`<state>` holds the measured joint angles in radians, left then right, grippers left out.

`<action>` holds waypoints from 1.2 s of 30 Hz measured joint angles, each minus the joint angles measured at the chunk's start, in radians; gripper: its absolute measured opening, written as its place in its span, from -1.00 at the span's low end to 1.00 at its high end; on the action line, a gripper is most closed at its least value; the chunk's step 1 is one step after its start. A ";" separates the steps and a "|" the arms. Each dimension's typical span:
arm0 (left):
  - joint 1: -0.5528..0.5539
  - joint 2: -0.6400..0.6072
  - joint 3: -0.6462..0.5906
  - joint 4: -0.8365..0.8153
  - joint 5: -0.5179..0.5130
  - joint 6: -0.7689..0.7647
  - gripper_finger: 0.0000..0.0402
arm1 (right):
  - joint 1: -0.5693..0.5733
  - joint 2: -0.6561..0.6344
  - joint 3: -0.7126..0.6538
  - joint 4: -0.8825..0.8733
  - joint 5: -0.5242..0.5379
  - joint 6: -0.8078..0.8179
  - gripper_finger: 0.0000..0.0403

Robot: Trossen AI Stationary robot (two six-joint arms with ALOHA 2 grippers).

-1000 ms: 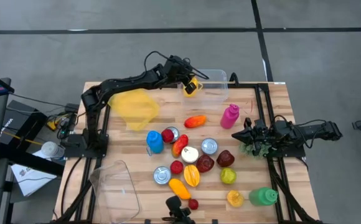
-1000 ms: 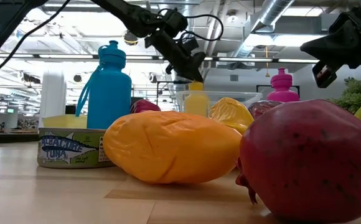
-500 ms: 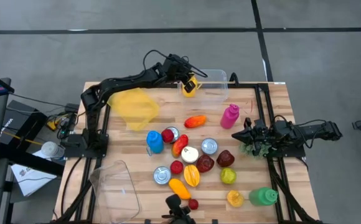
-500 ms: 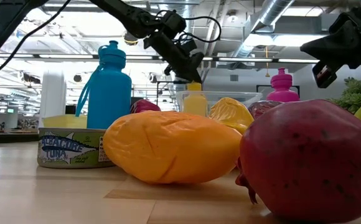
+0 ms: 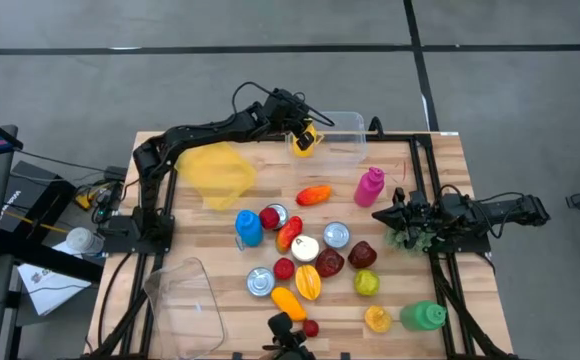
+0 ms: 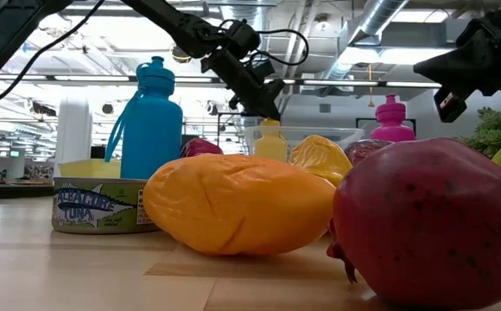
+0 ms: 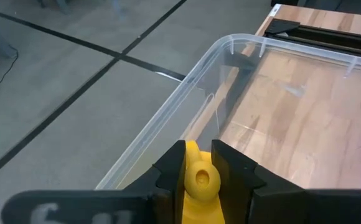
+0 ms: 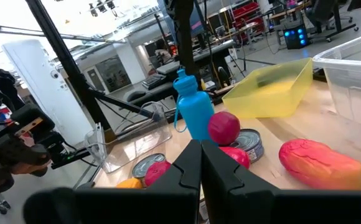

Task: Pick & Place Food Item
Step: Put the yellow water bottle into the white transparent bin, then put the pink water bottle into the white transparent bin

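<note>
One yellow bottle [image 5: 306, 139] sits pinched in the left claw [image 7: 198, 163] over the clear bin's [image 7: 187, 90] rim, so release remains. Right claw [image 5: 382, 217] waits shut and empty above the tabletop [image 5: 440, 160].

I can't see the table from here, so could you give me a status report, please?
Left gripper astride yellow bottle at clear bin. Right gripper shut, idle. Nothing blocking.

The wooden table [image 5: 440, 160] bears a clear bin [image 5: 342, 135] beside the left arm's fingers [image 7: 171, 171], a yellow tray [image 5: 218, 172], a blue bottle [image 5: 248, 227], tuna cans [image 5: 336, 235], assorted fruit, and a green bottle [image 5: 422, 316].
</note>
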<state>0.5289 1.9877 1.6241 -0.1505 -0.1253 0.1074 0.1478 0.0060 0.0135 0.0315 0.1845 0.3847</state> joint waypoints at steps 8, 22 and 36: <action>0.000 0.000 0.000 0.031 -0.003 0.000 -0.29 | 0.000 0.000 0.000 0.000 0.000 0.000 -1.00; -0.006 -0.121 -0.001 0.053 0.002 0.025 0.41 | 0.000 0.000 0.000 0.126 0.000 0.000 -1.00; -0.114 -0.698 -0.036 0.066 -0.074 0.143 -0.15 | -0.013 0.014 0.200 0.206 0.258 -0.253 -1.00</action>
<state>0.4153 1.2899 1.5880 -0.0849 -0.1998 0.2501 0.1345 0.0200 0.2132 0.2378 0.4423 0.1320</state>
